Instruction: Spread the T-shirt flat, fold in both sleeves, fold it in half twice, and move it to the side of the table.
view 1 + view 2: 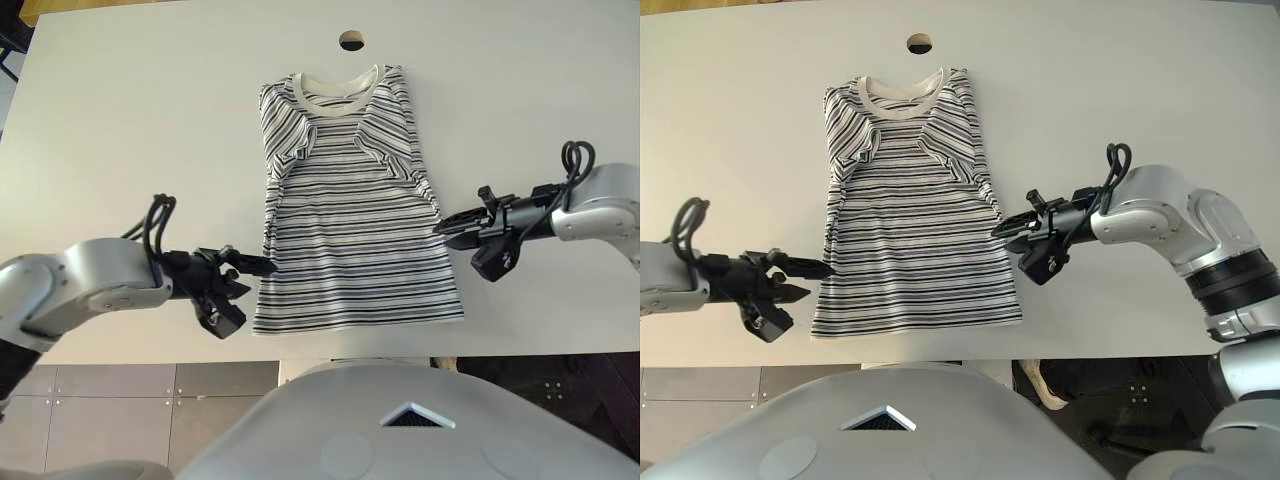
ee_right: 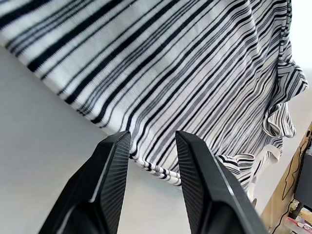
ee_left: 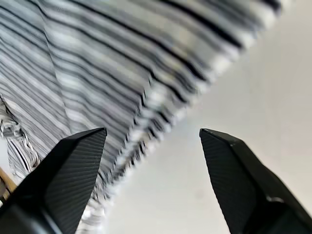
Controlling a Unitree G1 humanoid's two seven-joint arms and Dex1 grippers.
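The T-shirt [image 1: 350, 210] lay flat on the white table [image 1: 130, 130]. It had black, grey and white stripes and a cream collar [image 1: 338, 92]. The collar end pointed away from the robot. The bottom hem was the end closest to the robot, near the table's front edge. Both sleeves were folded in over the chest of the T-shirt. The cloth looked a bit bunched up there, with little ripples. The lower part of the T-shirt was smooth.

A small round hole [image 1: 351, 41] in the table sat just past the T-shirt's collar.

The left claw [image 1: 258, 277] was at the T-shirt's left side, down by the bottom corner. Its two fingers [image 3: 73, 170] were spread wide apart. Nothing was between them, so it held nothing. In the left wrist view the striped edge of the T-shirt ran just past the finger tips, and bare table showed in the gap.

The right claw [image 1: 441, 233] was at the T-shirt's right side, higher up the side than the left claw was. Its fingers [image 2: 112, 185] were open only a little, with a thin gap between them. The tips pointed at the T-shirt's side edge and were very close to it. I could not tell if they touched the cloth. No cloth was pinched between them, so this claw held nothing too.

The T-shirt lay between the two claws.
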